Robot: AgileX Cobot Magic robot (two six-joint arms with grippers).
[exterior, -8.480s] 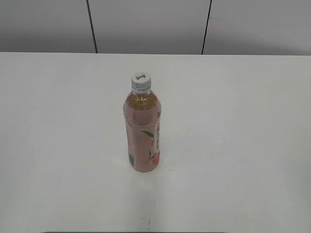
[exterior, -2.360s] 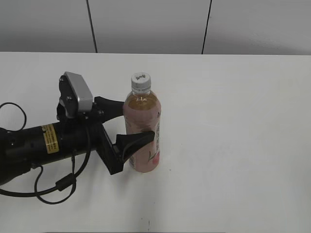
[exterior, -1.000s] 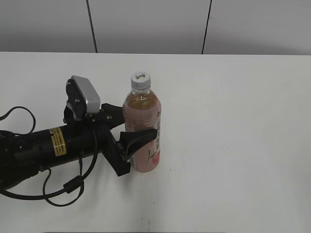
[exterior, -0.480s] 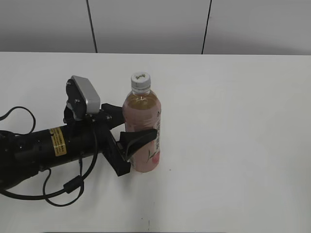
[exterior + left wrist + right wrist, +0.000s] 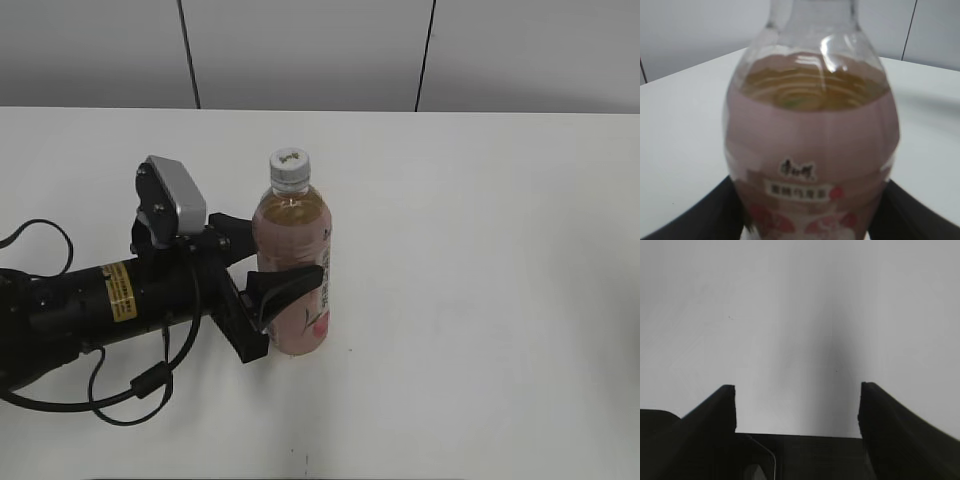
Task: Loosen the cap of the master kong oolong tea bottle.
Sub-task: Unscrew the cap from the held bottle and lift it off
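Your left gripper (image 5: 270,262) comes in from the left and has its jaws clamped on the body of the master kong oolong tea bottle (image 5: 293,268), which stands upright near the middle of the table (image 5: 480,250) — a hold low enough to leave the cap (image 5: 290,167) free above it, likely so the bottle won't spin when the cap is twisted. Your right gripper (image 5: 796,395) is out of the exterior view; its wrist view shows the jaws spread wide over bare table, holding nothing.
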